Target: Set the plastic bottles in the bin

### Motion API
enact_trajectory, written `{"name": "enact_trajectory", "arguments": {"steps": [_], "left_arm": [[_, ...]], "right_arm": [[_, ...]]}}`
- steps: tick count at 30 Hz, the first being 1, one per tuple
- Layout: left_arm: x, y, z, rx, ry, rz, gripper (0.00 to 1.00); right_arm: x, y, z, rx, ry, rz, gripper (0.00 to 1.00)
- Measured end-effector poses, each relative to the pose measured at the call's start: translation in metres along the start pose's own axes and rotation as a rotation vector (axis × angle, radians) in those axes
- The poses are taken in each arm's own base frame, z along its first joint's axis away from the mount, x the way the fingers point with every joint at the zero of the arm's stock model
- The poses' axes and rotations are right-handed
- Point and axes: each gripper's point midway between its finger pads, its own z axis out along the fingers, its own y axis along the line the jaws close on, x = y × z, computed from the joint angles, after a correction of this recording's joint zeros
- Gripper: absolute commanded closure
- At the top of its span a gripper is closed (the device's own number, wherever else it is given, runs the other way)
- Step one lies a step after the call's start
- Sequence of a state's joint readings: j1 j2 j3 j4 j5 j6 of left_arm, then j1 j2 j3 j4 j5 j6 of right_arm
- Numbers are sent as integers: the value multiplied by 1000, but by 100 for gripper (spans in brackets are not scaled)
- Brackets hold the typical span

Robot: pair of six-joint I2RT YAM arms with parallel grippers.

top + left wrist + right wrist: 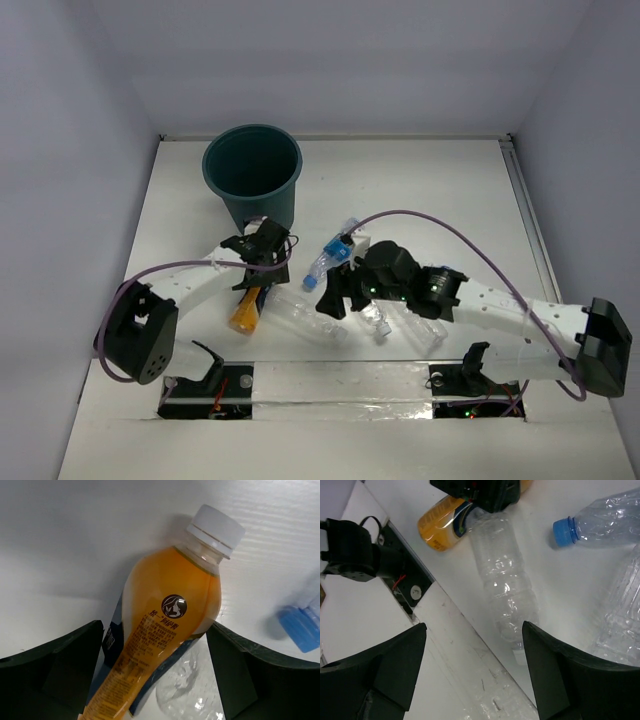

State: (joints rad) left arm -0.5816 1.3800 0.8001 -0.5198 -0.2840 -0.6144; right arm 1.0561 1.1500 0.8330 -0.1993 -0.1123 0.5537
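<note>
Left fingers [50,665] straddle orange bottle [165,645], spread wide; right fingers [380,665] spread, empty.

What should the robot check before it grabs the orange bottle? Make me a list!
1. Left gripper open: ok.
2. Orange bottle between its fingers: ok.
3. Orange bottle lying free: not ok, a clear bottle seems to rest against it.
4. Bin upright, mouth open: ok.
5. Right gripper open, holding nothing: ok.
6. Firm hold on the round bottle: cannot tell yet.
</note>
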Motion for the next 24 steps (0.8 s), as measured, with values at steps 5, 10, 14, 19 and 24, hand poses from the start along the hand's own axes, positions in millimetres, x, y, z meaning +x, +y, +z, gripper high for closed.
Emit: {"name": "enact_trajectory", "arguments": {"steps": [5,10,14,19,24], "left_arm": [[14,5,0,8,25,-23,34],[9,-3,-12,73,0,-68,56],[7,-4,-25,116,-19,-103,66],[6,-2,-43,155,-40,-139,75],[11,10,-66,182,-55,-159,78]], "right_arm": [[23,-22,38,70,108,-20,12],[30,-33,73,107,190,-78,7],[29,-32,93,95,222,-141,0],[36,-39,110,104,270,-202,0],[54,-52,119,125,340,-219,0]]}}
